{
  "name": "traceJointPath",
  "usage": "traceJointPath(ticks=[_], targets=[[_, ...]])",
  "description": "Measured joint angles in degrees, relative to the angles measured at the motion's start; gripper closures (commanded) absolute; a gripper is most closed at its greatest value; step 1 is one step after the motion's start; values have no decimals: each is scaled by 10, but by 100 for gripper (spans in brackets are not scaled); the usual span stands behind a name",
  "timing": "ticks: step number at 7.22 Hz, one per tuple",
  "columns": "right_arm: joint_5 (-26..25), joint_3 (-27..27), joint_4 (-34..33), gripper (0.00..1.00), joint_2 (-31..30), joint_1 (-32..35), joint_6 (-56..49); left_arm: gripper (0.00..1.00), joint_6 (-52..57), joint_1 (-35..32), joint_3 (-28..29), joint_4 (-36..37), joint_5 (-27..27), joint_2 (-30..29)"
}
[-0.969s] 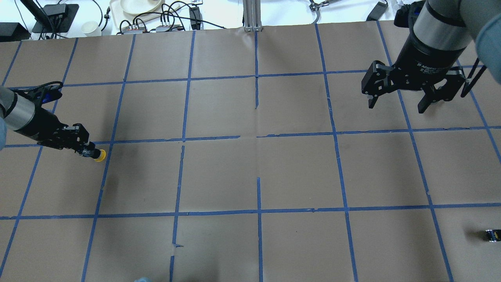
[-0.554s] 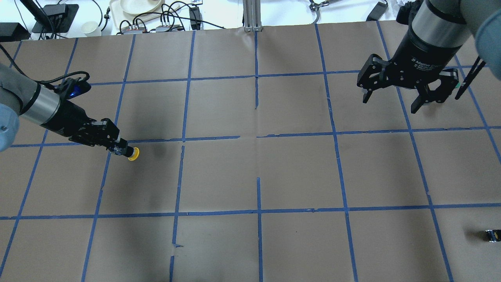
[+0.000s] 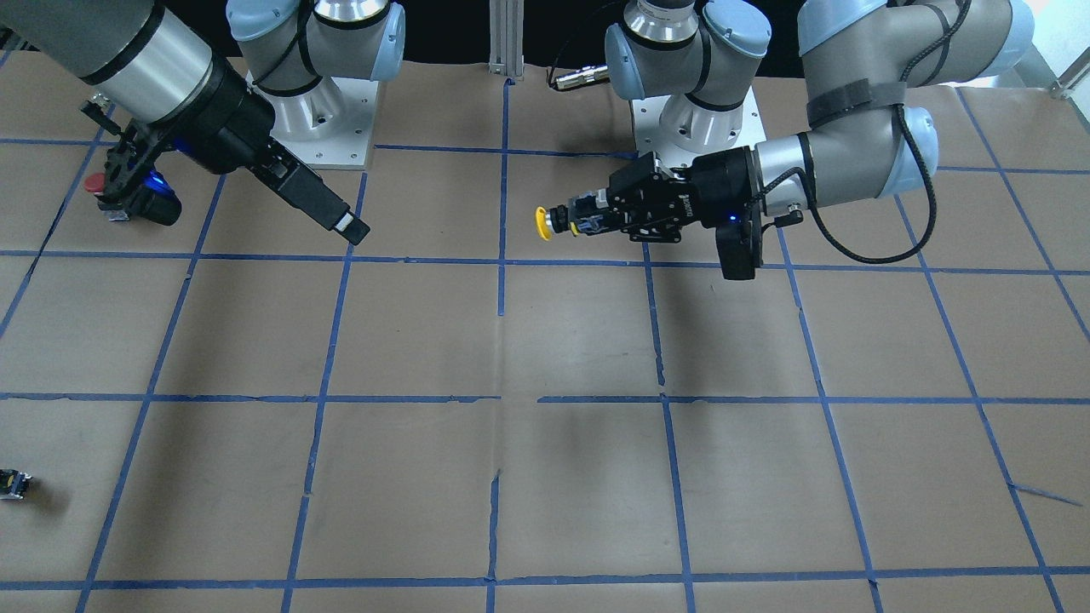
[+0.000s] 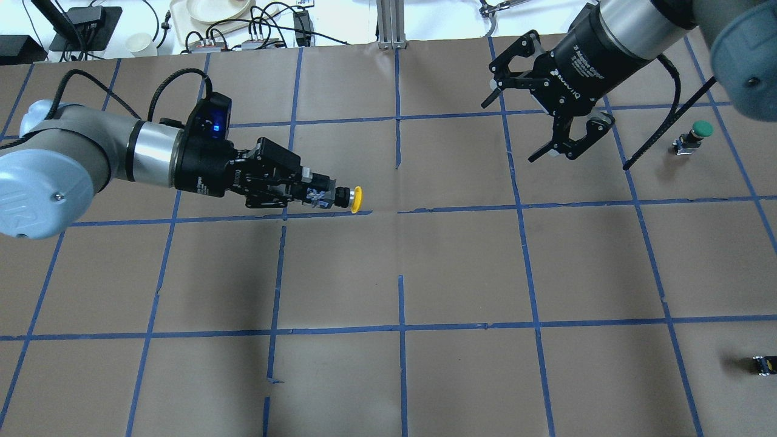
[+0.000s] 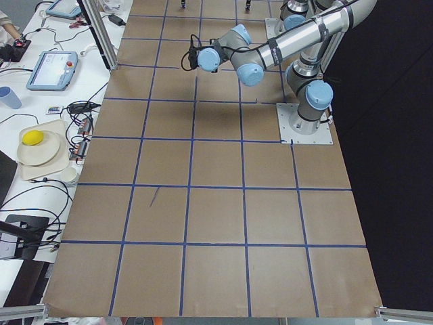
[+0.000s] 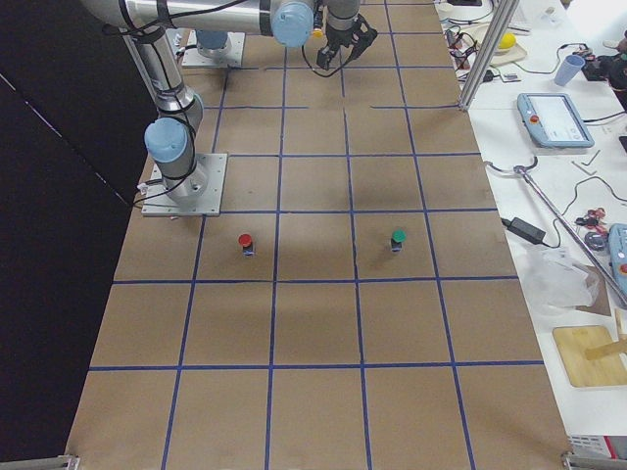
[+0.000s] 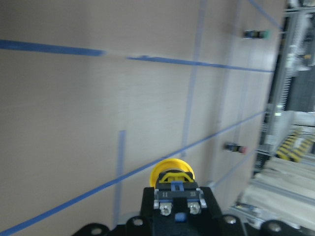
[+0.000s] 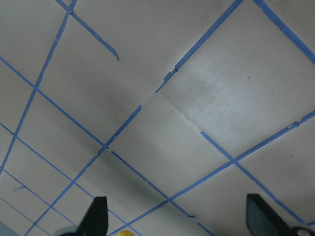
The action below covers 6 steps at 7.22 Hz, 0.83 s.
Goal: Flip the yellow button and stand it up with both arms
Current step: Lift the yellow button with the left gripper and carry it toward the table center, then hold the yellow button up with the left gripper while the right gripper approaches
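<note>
Left gripper (image 4: 312, 192) clenched on yellow button (image 4: 352, 199) body, cap projecting ahead of fingertips. Right gripper (image 4: 510, 130) spread wide — green button (image 4: 698, 135) beside it in overhead view, red button (image 3: 92, 181) in front view instead. Left gripper swung inward since earlier frame.

In the left wrist view, the round cap of the small yellow button (image 7: 172, 164) is half hidden behind its own black-and-grey body, and the brown paper-covered table (image 7: 74, 123) beyond is blurred. The right wrist picture's lower edge cuts off the black right gripper (image 8: 179, 219). In the front-facing view that gripper partly covers a small red-capped push-button (image 3: 92, 181) by the table's robot-side edge. A tiny black block (image 4: 763, 364) near the table's right edge is unreadably small.
</note>
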Motion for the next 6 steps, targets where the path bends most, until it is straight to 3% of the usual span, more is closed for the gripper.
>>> traceJointPath(ticks=[3,6], targets=[[104,5,1,0,-3,2,131,99,-10,-39,-2,-1,-144,0],[159,7,4,0,-10,7,199,99,-23,-57,0,7,-186,-1]])
